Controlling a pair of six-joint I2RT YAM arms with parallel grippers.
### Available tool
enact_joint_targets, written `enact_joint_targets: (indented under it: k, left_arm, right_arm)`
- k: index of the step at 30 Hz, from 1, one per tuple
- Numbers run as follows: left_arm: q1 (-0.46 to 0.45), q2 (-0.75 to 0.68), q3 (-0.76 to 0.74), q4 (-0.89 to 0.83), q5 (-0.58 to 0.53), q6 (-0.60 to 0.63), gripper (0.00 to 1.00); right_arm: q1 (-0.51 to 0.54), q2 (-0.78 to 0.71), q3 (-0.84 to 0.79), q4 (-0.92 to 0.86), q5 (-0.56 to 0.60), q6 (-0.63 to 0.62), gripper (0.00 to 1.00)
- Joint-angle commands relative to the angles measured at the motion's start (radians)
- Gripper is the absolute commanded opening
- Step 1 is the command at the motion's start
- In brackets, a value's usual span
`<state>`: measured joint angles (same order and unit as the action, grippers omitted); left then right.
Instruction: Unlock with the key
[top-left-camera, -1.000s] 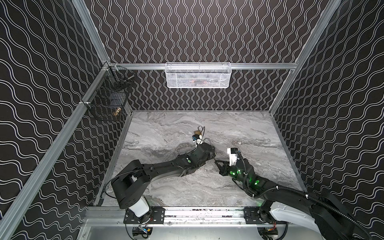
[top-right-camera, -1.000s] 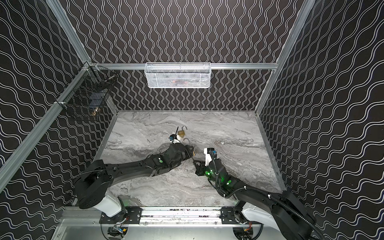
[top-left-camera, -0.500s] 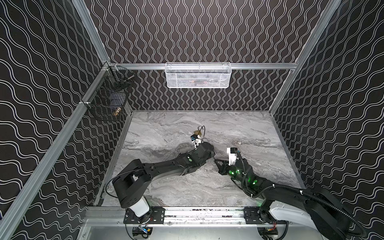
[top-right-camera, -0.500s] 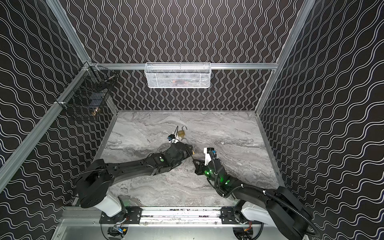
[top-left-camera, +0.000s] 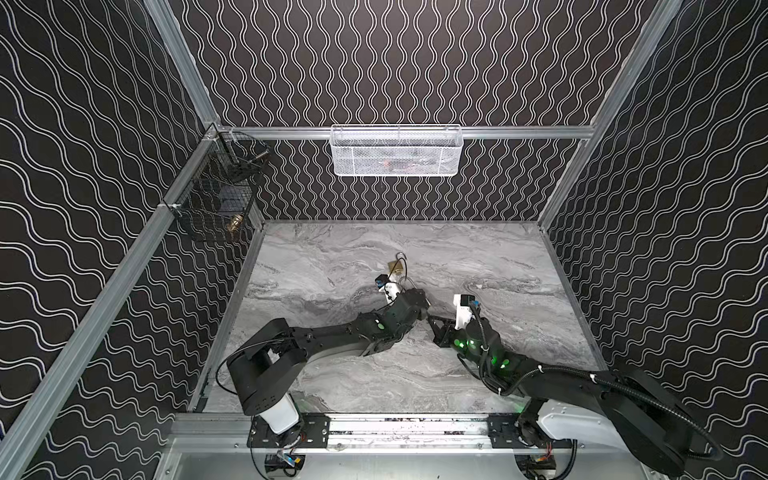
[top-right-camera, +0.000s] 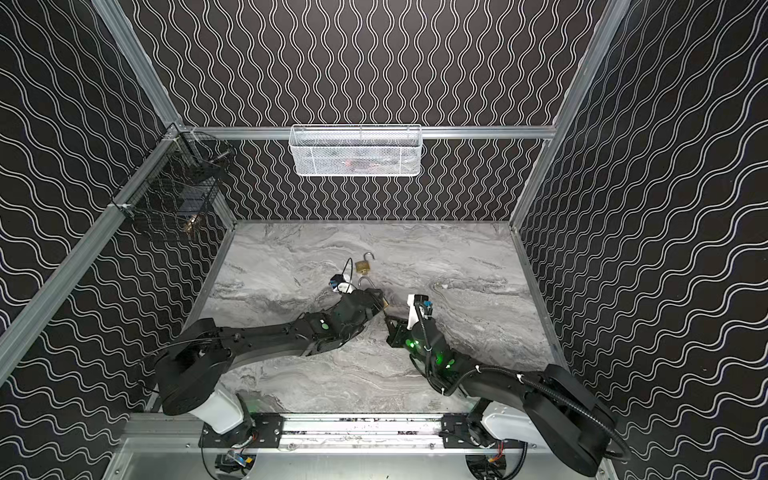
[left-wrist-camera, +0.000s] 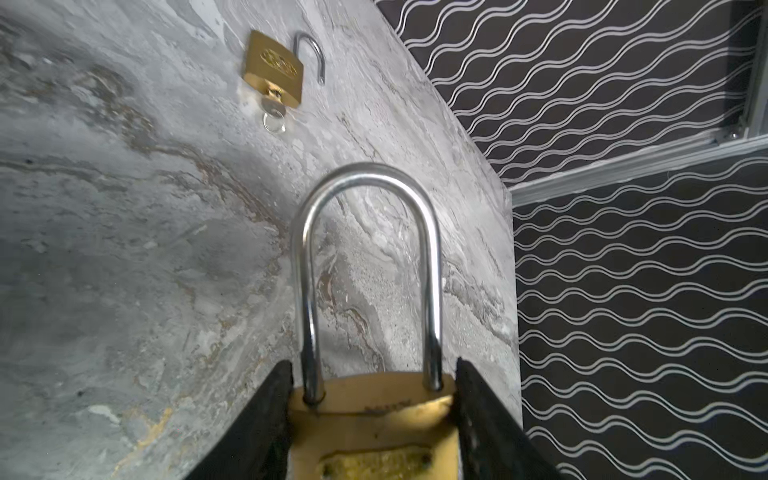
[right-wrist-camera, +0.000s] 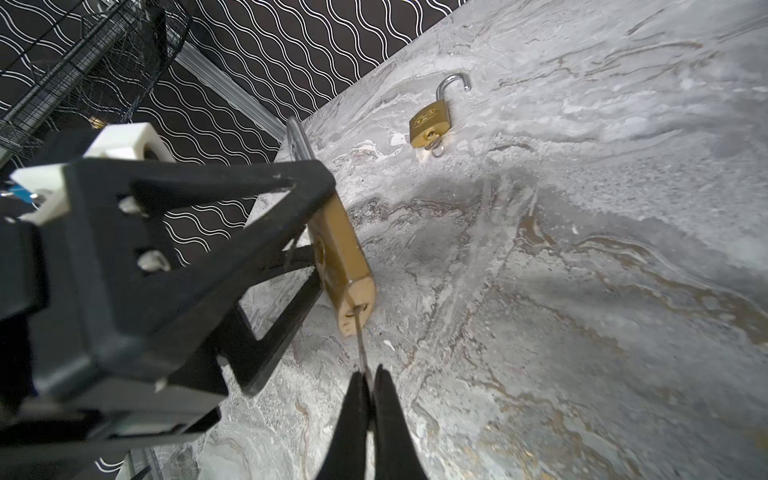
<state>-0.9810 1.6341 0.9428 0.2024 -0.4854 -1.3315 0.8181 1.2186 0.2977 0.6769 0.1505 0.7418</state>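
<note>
My left gripper (left-wrist-camera: 372, 365) is shut on the brass body of a padlock (left-wrist-camera: 374, 419) and holds it above the marble table; its steel shackle (left-wrist-camera: 365, 174) is closed. In the right wrist view the padlock (right-wrist-camera: 340, 249) shows its keyhole end beside the left fingers (right-wrist-camera: 232, 195). My right gripper (right-wrist-camera: 369, 372) is shut on a thin key (right-wrist-camera: 360, 345), whose tip sits at the keyhole. In both top views the two grippers meet mid-table, left gripper (top-left-camera: 417, 305) and right gripper (top-right-camera: 388, 322), with a bit of brass (top-right-camera: 385, 303) between them.
A second brass padlock (left-wrist-camera: 274, 68) (right-wrist-camera: 430, 120) lies on the table (top-left-camera: 478, 257) behind the grippers, shackle swung open, a key in it. A white mesh basket (top-left-camera: 397, 151) hangs on the back wall. A black wire basket (top-left-camera: 220, 203) hangs on the left wall.
My right gripper has edged a little towards the left gripper and the held padlock. The left arm has barely moved.
</note>
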Motion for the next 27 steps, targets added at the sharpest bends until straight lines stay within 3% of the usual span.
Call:
enact_joint_targets:
  k: [1,15,27]
  left_arm:
    - [-0.002,0.006,0.008,0.075,0.035,0.0,0.35]
    - [-0.017,-0.003,-0.077,0.237,0.122,0.156,0.31]
    - [-0.068,0.023,-0.085,0.325,0.035,0.16,0.25]
  right_arm:
    - [0.004,0.031,0.015,0.133,-0.008,0.013,0.0]
    - [0.004,0.015,0.029,0.138,-0.018,-0.031,0.0]
    - [0.006,-0.014,0.066,0.02,0.159,0.036,0.0]
